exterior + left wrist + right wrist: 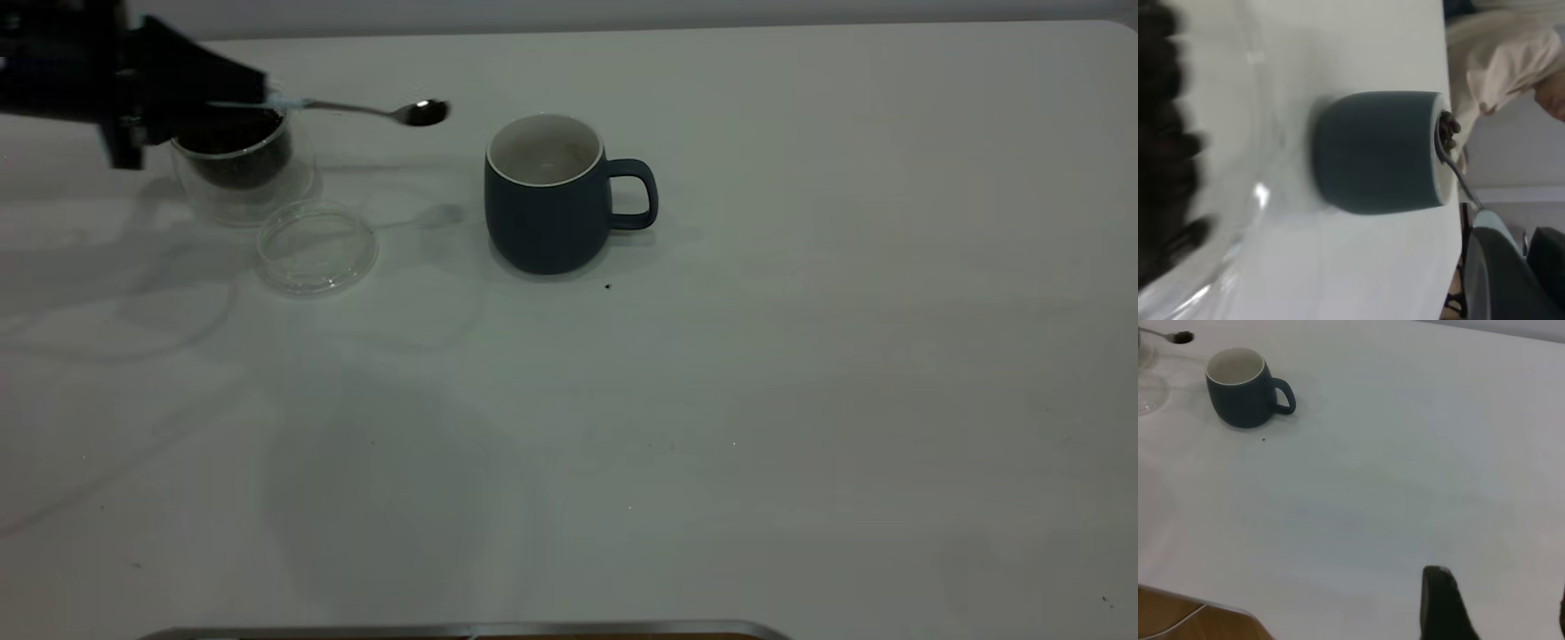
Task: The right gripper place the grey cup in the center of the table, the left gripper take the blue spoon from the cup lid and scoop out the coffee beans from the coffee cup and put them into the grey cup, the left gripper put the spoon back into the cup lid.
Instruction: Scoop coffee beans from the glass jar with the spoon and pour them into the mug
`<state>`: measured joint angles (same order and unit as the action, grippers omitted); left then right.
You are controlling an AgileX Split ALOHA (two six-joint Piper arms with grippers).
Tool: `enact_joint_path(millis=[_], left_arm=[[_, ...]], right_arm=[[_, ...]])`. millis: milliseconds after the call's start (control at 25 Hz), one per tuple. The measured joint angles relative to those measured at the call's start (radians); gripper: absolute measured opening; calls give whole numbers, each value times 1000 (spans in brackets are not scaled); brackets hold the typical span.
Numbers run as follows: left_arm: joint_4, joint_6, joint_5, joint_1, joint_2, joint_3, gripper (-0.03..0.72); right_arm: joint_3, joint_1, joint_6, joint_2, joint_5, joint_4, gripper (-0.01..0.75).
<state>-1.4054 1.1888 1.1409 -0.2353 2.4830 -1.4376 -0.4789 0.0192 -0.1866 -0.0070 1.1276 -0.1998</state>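
The grey cup [547, 196] stands upright near the table's middle, handle pointing right, with a pale inside. My left gripper [262, 100], at the far left above the glass coffee cup [236, 156] of dark beans, is shut on the spoon's [373, 110] pale blue handle. The spoon bowl [425, 112] hovers in the air between the glass cup and the grey cup. In the left wrist view the spoon bowl [1447, 130] carries beans beside the grey cup's [1371, 153] rim. The clear cup lid [316, 246] lies bare in front of the glass cup. My right gripper [1498, 607] hangs open, far from the cup [1241, 387].
One loose bean [608, 286] lies on the table just in front of the grey cup. The table's near edge [1198, 603] shows in the right wrist view. A person [1511, 60] stands beyond the table's right end.
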Motion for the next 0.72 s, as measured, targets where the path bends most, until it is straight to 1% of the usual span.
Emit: enact_joint_path(millis=[200,720], left_arm=[[-23,12,0,52,0,0,130],[-24,52,0,116,0,0,130]], right_arm=[[0,0,0,0,0,0,451],[0,0,0,0,0,-2,451]])
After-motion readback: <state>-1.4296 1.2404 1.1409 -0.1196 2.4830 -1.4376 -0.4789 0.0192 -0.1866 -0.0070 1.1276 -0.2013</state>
